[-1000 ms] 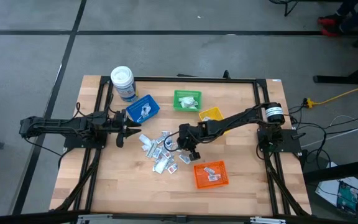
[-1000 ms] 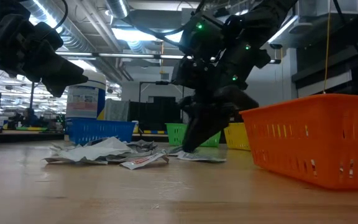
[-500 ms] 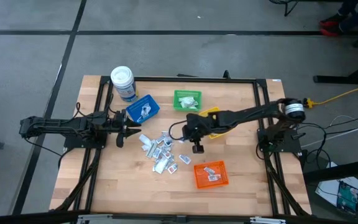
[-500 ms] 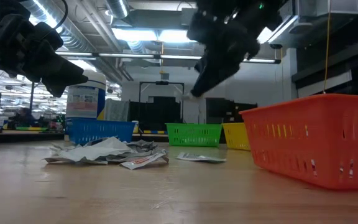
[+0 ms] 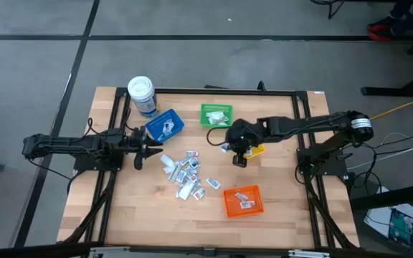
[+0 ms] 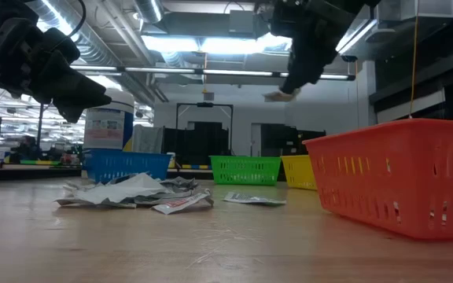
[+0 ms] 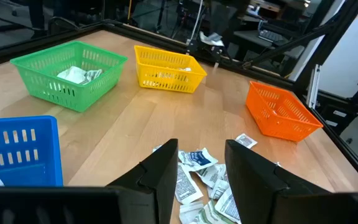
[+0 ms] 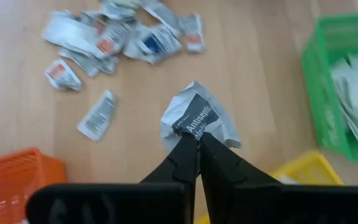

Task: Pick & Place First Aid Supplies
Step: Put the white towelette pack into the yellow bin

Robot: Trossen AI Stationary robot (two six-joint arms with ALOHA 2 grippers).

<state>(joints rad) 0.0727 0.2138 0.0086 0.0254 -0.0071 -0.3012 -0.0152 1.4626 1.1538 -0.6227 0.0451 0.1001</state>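
The first aid supplies, small white and silvery packets, lie in a loose pile (image 5: 185, 172) on the wooden table, also in the low view (image 6: 136, 192). My right gripper (image 8: 196, 144) is shut on one grey-white packet (image 8: 197, 119) printed "Antiseptic", high above the table beside the yellow bin (image 5: 249, 132). In the low view this packet (image 6: 281, 95) hangs well above the bins. My left gripper (image 5: 143, 148) waits open at the table's left, its fingers (image 7: 166, 171) pointing at the pile. My right gripper pinches the packet by one edge (image 8: 194, 134) between its two fingertips. The fingers slant down from the table's right side. The packet is crumpled, sticks out beyond the fingertips and is lifted clear of the table.
Four bins stand around the pile: blue (image 5: 165, 125) at the far left, green (image 5: 216, 115) at the far middle holding packets, yellow beside it, orange (image 5: 243, 200) at the near right with packets inside. A white-lidded jar (image 5: 142, 94) stands at the far left corner.
My right gripper has risen from the pile's right edge with the packet and gone toward the table's right and far side, up beside the yellow bin, rolling its wrist on the way. The packet has come clear of the table. The pile has stayed put.
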